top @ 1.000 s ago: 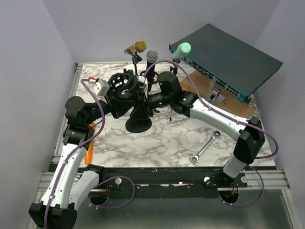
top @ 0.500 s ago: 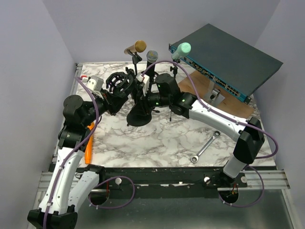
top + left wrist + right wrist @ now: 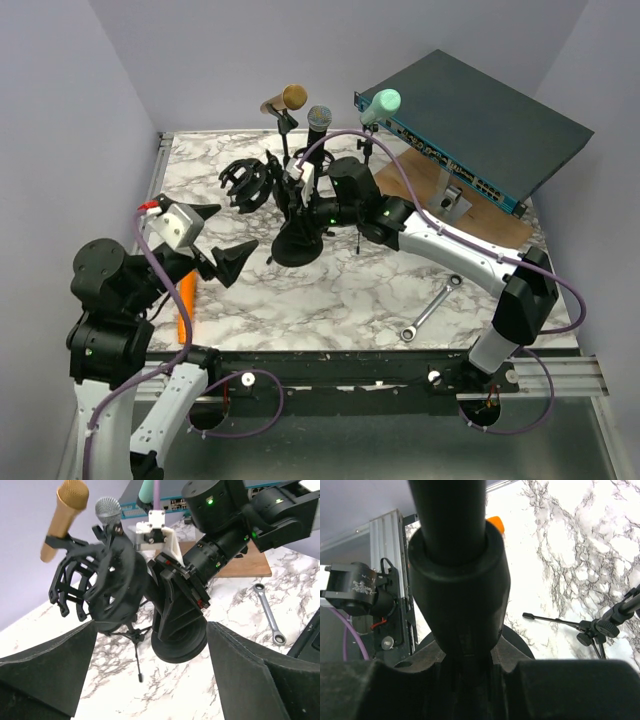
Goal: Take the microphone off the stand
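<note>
My right gripper (image 3: 306, 212) holds the black stand (image 3: 247, 183) by its neck.
I see the black shock-mount stand tilted over the marble table (image 3: 380, 290), my right fingers clamped on its neck. My left gripper (image 3: 221, 238) hovers nearby, fingers spread wide, holding nothing.

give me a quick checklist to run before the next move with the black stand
1. Grip: the right gripper is shut on the black stand: ok.
2. Release: no freed microphone is in the right gripper: not ok.
3. Right gripper's clearance from the shock mount frame: cannot tell, they overlap in the left wrist view.
4. Other arm: the left gripper is open and holds nothing: ok.
5. Set-down spot: bare marble table in front, with the wrench off to the right: ok.
</note>
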